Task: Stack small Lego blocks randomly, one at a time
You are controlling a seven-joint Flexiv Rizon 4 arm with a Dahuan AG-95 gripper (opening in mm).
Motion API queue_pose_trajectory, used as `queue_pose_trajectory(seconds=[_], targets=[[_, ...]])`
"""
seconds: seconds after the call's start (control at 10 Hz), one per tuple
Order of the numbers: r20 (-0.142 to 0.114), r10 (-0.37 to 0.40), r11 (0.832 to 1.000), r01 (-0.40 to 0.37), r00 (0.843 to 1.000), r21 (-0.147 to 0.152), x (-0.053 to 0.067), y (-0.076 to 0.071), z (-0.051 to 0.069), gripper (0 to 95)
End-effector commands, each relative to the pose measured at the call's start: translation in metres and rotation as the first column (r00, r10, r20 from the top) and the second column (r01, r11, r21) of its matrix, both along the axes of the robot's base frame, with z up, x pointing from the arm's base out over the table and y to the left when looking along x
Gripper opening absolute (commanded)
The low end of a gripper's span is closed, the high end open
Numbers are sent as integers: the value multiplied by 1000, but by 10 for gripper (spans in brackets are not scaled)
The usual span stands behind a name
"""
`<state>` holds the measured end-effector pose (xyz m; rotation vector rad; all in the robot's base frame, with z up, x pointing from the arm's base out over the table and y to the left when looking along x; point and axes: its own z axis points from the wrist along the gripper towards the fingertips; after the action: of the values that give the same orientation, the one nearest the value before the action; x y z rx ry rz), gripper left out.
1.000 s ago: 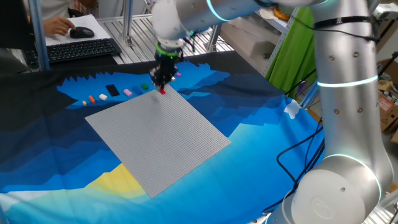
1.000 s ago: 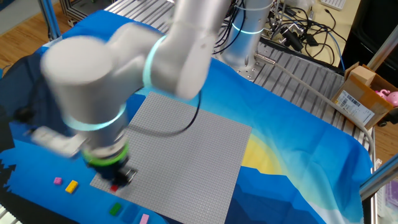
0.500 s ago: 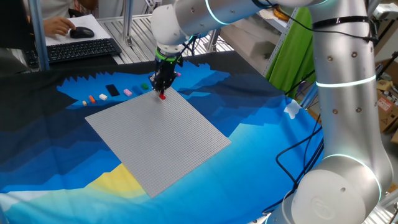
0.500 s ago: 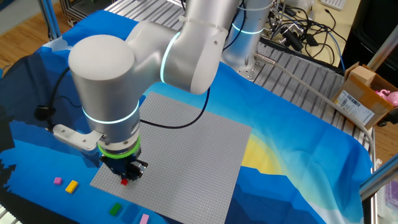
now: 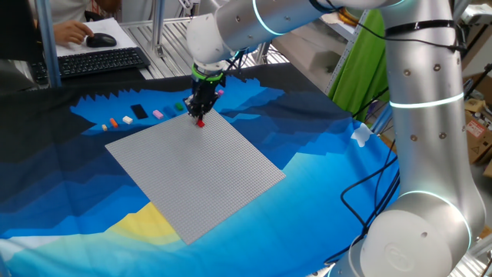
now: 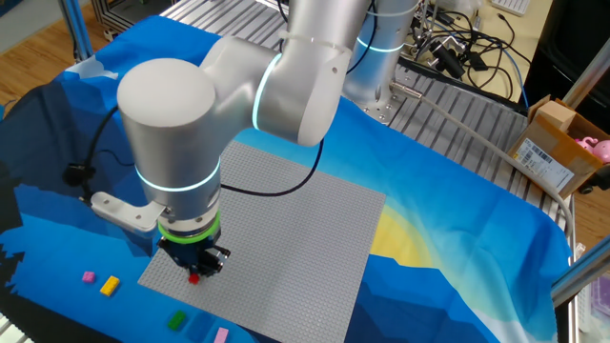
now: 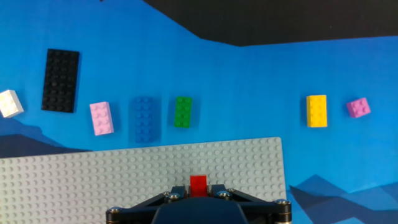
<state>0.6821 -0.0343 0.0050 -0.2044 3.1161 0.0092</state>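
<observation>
My gripper (image 7: 198, 190) is shut on a small red Lego block (image 7: 198, 184), which pokes out between the two dark fingers. It hangs just over the grey baseplate (image 7: 93, 174), near the plate's corner (image 5: 201, 121), and the red block (image 6: 193, 278) sits low against the studs. Whether it touches them I cannot tell. Loose blocks lie in a row on the blue cloth beyond the plate's edge: white (image 7: 9, 103), pink (image 7: 101, 118), blue (image 7: 144, 118), green (image 7: 183, 112), yellow (image 7: 316, 111) and magenta (image 7: 358, 107).
A long black brick (image 7: 60, 80) lies among the loose ones. A keyboard (image 5: 100, 61) and a person's hand on a mouse (image 5: 100, 40) are at the back left. Cables and a cardboard box (image 6: 556, 148) lie off the cloth's far side.
The arm has shifted slightly and settled. The gripper, still holding the red block, has come down a little and inward from the plate's corner. The loose blocks have not moved.
</observation>
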Motion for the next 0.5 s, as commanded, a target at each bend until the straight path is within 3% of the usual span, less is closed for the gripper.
queue_pose_trajectory(seconds=[0.1, 0.5], targets=[[0, 2, 1000, -2, 1000, 0, 0, 0, -1, 0], [0, 10, 1000, -10, 1000, 0, -1, 2, 0, 0]])
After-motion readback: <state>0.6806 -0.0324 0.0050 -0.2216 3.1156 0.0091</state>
